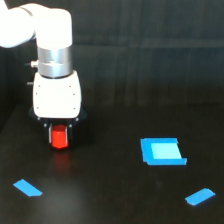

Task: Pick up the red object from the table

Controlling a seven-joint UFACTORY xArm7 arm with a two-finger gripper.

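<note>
Jaws [59,137] clenched on red object [59,138], toward the tabletop's [115,195] left edge in exterior view, apparently just above surface; light-blue square patch [161,151] well apart, toward right edge.

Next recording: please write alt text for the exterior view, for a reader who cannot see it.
A white robot arm's hand points straight down with the red object between its fingers, at or just above the dark table, toward the exterior view's left. A light-blue square patch lies to the exterior view's right, with two small blue tape strips, one near each lower corner.
</note>
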